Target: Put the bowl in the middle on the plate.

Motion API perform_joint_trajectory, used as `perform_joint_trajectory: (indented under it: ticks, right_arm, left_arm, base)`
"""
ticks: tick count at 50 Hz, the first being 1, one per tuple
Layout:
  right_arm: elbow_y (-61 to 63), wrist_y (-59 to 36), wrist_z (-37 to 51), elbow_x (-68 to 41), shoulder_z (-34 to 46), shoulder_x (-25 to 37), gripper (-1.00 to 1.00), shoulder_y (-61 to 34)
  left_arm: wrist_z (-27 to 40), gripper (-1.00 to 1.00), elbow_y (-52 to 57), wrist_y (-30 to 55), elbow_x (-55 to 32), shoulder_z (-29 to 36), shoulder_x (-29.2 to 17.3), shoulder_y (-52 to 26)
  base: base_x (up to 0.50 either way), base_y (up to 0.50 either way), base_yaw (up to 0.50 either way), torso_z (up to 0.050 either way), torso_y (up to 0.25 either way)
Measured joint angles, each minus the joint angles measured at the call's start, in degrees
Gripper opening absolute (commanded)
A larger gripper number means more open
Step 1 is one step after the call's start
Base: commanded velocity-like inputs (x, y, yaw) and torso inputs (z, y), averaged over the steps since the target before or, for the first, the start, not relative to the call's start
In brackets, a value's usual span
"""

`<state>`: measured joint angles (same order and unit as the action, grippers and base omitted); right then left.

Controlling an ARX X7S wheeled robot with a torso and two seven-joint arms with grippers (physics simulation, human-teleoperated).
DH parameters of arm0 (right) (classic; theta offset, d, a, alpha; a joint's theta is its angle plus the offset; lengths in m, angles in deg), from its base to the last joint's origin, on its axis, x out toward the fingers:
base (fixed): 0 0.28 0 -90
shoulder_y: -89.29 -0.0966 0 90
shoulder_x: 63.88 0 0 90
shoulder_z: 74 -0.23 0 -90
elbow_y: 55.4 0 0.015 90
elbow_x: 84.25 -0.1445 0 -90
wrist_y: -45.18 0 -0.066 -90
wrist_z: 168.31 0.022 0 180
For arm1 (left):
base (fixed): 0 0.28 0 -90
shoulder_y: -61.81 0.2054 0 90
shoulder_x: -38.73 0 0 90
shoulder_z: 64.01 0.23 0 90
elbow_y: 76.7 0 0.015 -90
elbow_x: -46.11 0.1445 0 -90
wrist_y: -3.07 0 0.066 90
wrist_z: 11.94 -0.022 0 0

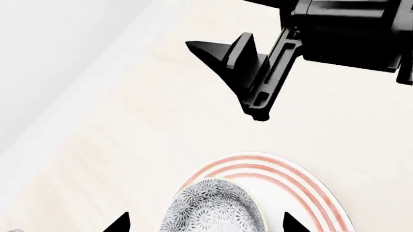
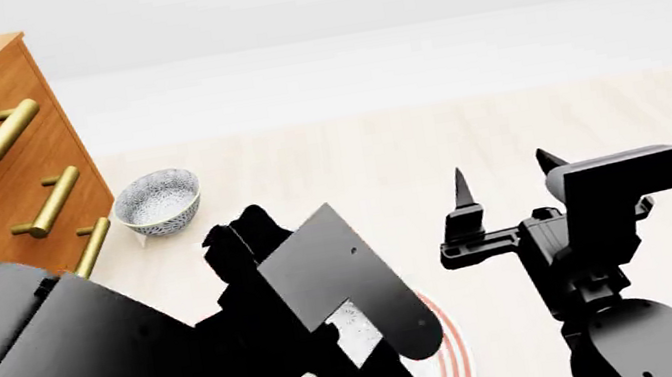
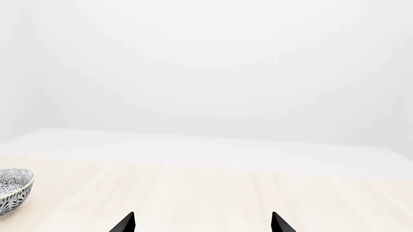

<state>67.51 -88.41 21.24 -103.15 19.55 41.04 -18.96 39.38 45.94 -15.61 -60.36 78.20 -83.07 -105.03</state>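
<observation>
The bowl is seen resting on the plate, between the spread tips of the left gripper. A straight lift-off is advised, so the rim is not clipped. The right gripper is held spread, apart from both

**Q:** What does the left wrist view show?

**A:** The bowl sits on the plate, overlapping its red-ringed rim. The left gripper has fingertips spread either side of the bowl (only the tips show).

**Q:** And beyond?

**A:** The right gripper hangs over the pale table.
</observation>
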Motion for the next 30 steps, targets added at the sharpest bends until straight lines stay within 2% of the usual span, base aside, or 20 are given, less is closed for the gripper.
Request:
perform_joint_trajectory:
  ticks: [7, 16, 22, 30]
  right_arm:
    - [1.2, -1.4, 0.8, 0.2, 0.3, 0.6, 1.00, -1.2]
    - [3.3, -4.1, 2.2, 1.2, 1.0, 1.9, 1.00, -4.4]
    - [5.5, -6.8, 2.9, 1.3, 1.3, 2.8, 1.00, -7.4]
    - [7.5, -8.6, 3.3, 1.4, 1.9, 3.6, 1.00, -10.0]
  left_arm:
    - [-3.0, 1.00, -1.1, -9.7, 0.8, -10.6, -5.5, 4.5]
    - [-5.9, 1.00, -3.5, -23.5, 12.9, -19.8, -8.8, 15.7]
    - [-7.9, 1.00, -5.0, -30.3, 20.2, -22.8, -8.7, 21.2]
    - [-8.8, 1.00, -6.3, -34.9, 27.0, -24.1, -8.0, 24.7]
  base:
    - [0.00, 0.00, 0.00, 0.000, 0.000]
    - [0.00, 0.00, 0.00, 0.000, 0.000]
    - [0.00, 0.00, 0.00, 0.000, 0.000]
    - [0.00, 0.00, 0.00, 0.000, 0.000]
